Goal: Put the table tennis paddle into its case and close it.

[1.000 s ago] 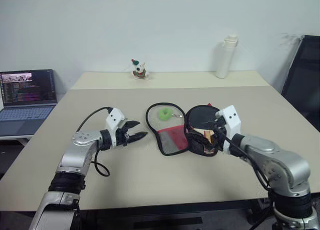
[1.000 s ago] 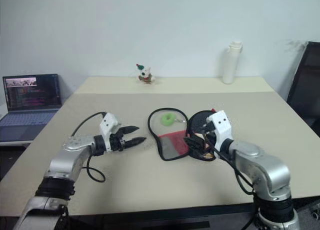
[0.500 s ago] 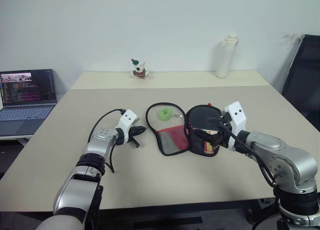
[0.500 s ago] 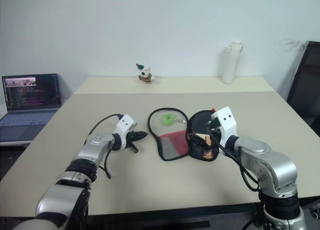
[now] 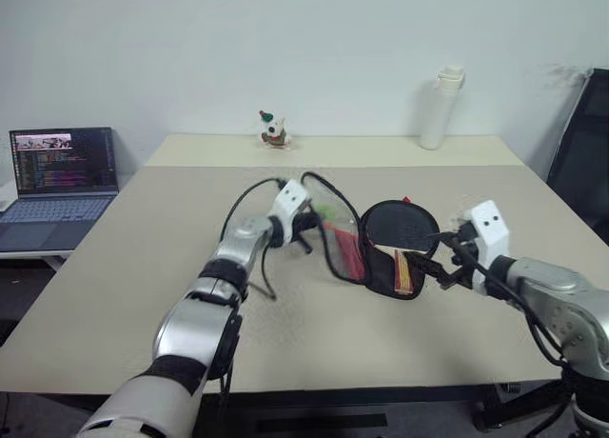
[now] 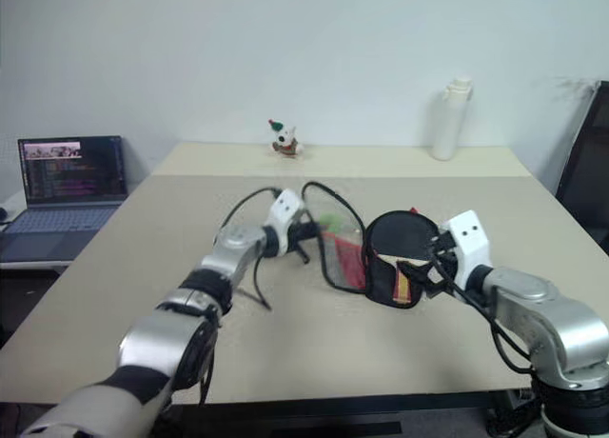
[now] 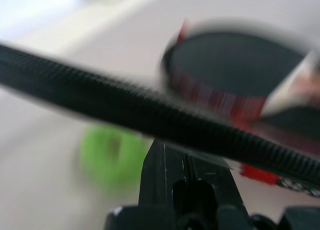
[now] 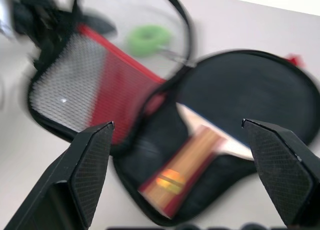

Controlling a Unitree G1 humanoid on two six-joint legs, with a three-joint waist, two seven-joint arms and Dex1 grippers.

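- The left gripper [image 5: 306, 225] is pinched tight on the rim of the case's [image 5: 381, 257] lid flap [image 5: 335, 230], holding it up on edge. The right gripper [image 5: 440, 257] is spread wide just right of the case, holding nothing.
- Risk 1: that thin rim could slip out of the pinch and the flap would flop back to the left.
- Risk 2: the soft case might drag across the table [image 5: 171, 295] with nothing pinning it.
- The table tennis paddle [image 5: 404, 240] lies inside the right half of the case, mid-table. Its long axis runs far to near, handle [image 5: 406, 271] pointing near.
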